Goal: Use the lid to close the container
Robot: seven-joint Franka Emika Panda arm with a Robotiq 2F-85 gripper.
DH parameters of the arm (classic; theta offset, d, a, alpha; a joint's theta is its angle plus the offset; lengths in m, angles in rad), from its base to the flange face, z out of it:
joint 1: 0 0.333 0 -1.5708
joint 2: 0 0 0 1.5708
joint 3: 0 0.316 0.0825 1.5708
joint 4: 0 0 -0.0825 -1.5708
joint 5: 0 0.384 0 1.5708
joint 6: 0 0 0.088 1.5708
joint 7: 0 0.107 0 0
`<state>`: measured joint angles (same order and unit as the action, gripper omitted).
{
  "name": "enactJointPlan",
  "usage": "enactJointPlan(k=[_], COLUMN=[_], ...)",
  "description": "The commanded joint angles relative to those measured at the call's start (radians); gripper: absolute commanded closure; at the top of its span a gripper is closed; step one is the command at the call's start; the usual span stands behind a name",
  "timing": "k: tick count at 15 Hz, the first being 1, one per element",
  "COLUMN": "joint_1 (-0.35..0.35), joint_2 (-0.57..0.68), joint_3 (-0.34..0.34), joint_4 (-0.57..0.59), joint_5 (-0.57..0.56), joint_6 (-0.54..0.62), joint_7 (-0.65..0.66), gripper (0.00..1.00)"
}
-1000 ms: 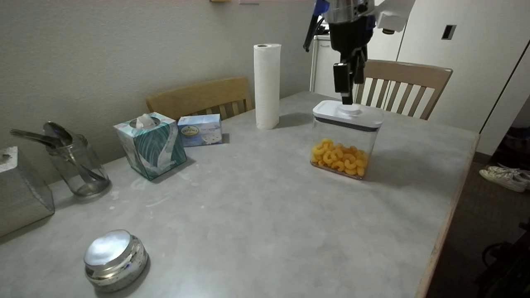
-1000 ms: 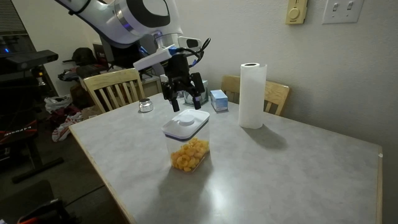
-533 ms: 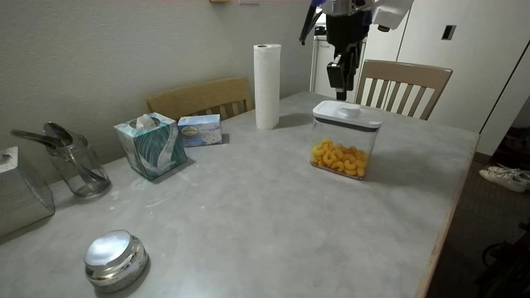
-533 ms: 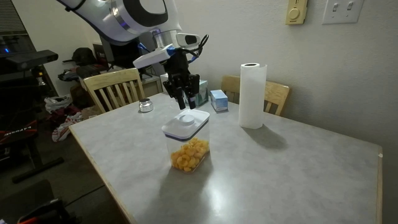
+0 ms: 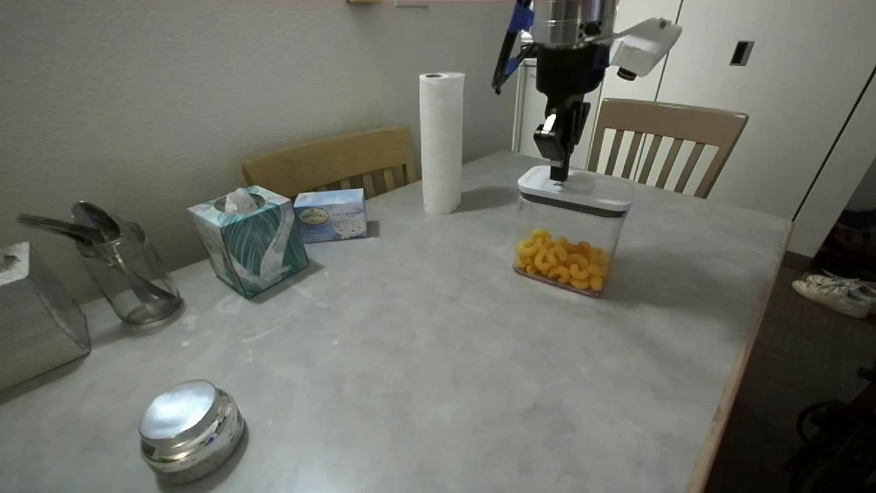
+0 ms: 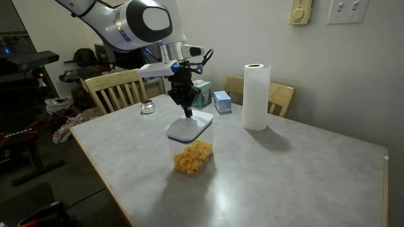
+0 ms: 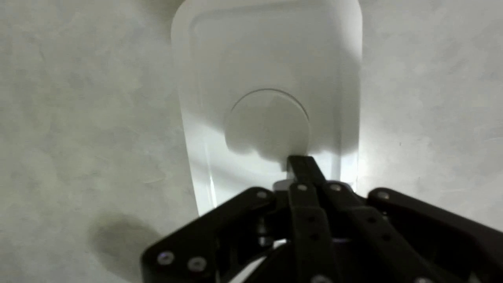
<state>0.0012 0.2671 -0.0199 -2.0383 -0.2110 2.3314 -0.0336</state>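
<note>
The flat white lid (image 5: 606,193) lies on top of the see-through container (image 6: 191,157), covering its opening. Orange-yellow pieces fill the lower part of the box. In the wrist view, the round centre piece (image 7: 263,122) of the lid (image 7: 267,47) looks level with the surface around it. My gripper (image 5: 559,179) points down with its fingers together and nothing between them. Its tips are at the centre piece in both exterior views and appear to touch it. The wrist view shows the gripper (image 7: 300,158) over the edge of that circle, hiding the near part of the lid.
A paper-towel roll (image 5: 441,144) stands behind the container, by the wall side. A tea box (image 5: 332,216), a teal tissue box (image 5: 250,239), a jar with cutlery (image 5: 140,281) and a shiny metal jar (image 5: 191,431) are farther along the table (image 5: 424,356).
My gripper has gone from open to shut and come down onto the lid. The centre piece stood raised before and now sits flush. Container and lid have stayed in place.
</note>
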Motion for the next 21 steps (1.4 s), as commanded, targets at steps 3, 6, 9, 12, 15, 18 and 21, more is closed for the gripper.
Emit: enactJointPlan(k=[3, 6, 9, 12, 15, 18, 21], joint_1=[-0.005, -0.003, -0.005, -0.016, -0.025, -0.035, -0.057], joint_2=[-0.033, -0.04, -0.053, -0.054, -0.059, -0.061, -0.031], joint_3=[-0.014, -0.019, -0.014, -0.013, -0.019, -0.028, -0.031], joint_4=[-0.026, -0.021, -0.032, -0.057, -0.094, -0.123, -0.136], joint_5=[-0.007, -0.014, 0.007, 0.039, 0.061, 0.082, 0.146], joint_6=[0.024, 0.019, 0.022, 0.055, 0.092, 0.125, 0.142], joint_7=[0.002, 0.006, 0.006, 0.005, 0.014, 0.028, 0.021], gripper=[1.0, 1.0, 1.0, 1.0, 1.0, 1.0, 1.0])
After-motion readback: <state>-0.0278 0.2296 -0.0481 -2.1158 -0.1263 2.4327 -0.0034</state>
